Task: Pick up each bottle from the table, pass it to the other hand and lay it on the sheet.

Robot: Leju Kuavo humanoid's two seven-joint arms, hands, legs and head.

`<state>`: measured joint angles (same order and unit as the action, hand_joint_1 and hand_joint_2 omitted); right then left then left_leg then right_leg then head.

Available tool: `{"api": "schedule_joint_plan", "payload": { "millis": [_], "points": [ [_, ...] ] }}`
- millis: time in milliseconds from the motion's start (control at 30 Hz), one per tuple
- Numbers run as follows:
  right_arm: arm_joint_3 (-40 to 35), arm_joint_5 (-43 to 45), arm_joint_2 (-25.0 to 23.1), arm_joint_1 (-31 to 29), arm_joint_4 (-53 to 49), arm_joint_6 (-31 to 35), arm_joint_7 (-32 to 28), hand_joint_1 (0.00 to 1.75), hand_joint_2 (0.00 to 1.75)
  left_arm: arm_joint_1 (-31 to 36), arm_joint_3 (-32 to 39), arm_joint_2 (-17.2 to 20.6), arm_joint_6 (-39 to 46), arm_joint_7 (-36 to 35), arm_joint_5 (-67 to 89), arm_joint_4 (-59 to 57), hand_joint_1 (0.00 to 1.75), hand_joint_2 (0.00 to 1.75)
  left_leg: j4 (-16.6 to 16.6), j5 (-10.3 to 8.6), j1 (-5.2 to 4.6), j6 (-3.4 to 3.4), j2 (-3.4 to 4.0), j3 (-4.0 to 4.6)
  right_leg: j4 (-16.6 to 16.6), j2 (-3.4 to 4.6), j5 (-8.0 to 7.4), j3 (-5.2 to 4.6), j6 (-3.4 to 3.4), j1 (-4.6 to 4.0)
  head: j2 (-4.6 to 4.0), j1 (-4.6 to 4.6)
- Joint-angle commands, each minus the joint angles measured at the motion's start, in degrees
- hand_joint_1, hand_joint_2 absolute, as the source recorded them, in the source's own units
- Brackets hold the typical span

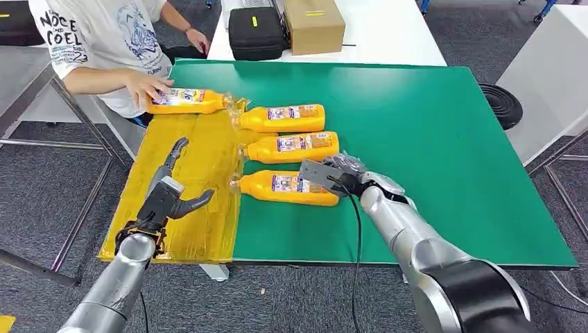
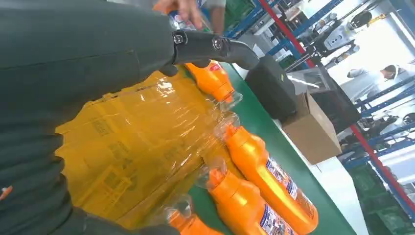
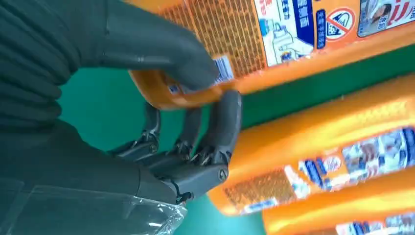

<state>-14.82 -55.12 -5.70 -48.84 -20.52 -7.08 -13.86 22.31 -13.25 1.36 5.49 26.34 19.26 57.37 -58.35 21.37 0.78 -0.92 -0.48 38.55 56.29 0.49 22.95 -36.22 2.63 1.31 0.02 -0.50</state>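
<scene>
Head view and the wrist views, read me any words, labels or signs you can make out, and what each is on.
"NOCE" over "COEL", partly cut off: person's white T-shirt.
Red crossed-circle prohibition sign: label of the bottle at the right robot hand.
Other bottle label text and barcode: too small or blurred.

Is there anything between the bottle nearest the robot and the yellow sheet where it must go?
Nothing visible blocks it. The right hand grips the base of the nearest bottle, whose cap end already reaches the sheet edge. The left hand hovers open above the sheet. A person's hand rests on the far bottle.
</scene>
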Motion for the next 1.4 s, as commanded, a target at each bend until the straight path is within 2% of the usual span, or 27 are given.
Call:
{"api": "schedule_joint_plan", "payload": {
  "millis": [33, 133, 633, 1067, 1400],
  "points": [
    [-0.15, 0.09, 0.81, -1.17, 3.64, -0.79, 0.51, 0.21, 1.75, 2.62, -0.04, -1.08, -0.4, -0.59, -0.15, -4.82, 0.0, 1.75, 0.01, 0.14, 0.03, 0.0, -0.09, -0.34, -0.04, -0.18, 0.17, 0.4, -0.15, -0.07, 0.0, 0.0],
    [-0.17, 0.07, 0.77, -1.32, 3.49, -0.68, 0.52, 0.0, 1.75, 2.66, -0.04, -1.08, -0.42, -0.61, -0.15, -5.01, 0.0, 1.75, 0.01, 0.13, 0.02, 0.0, -0.08, -0.34, -0.03, -0.16, 0.16, 0.39, -0.15, -0.05, 0.0, 0.0],
    [0.28, 0.59, 1.13, -0.75, 2.44, 1.61, 0.69, 0.0, 1.75, 2.0, -0.12, -1.5, -0.38, -1.59, -0.02, -3.53, 0.0, 1.75, -0.01, 0.1, 0.01, -0.01, -0.07, -0.24, -0.01, -0.14, 0.13, 0.28, -0.12, -0.05, 0.0, 0.0],
    [-0.22, 0.62, 0.55, -0.9, 3.18, 0.19, 0.79, 0.0, 1.75, 1.33, 0.07, -1.28, -0.66, -1.69, -0.15, -2.09, 0.0, 1.75, -0.02, 0.12, 0.01, -0.01, -0.02, -0.22, 0.01, -0.09, 0.13, 0.26, -0.12, -0.05, 0.0, 0.0],
    [-2.33, -0.82, -1.23, -1.22, 5.06, -2.87, 3.28, 0.0, 1.75, 3.35, 0.32, -1.57, -1.51, -1.67, -1.52, -6.79, 0.0, 1.75, -0.01, 0.15, 0.01, 0.01, 0.0, -0.32, 0.01, -0.08, 0.16, 0.34, -0.16, -0.05, 0.0, 0.0]
  ]
}}
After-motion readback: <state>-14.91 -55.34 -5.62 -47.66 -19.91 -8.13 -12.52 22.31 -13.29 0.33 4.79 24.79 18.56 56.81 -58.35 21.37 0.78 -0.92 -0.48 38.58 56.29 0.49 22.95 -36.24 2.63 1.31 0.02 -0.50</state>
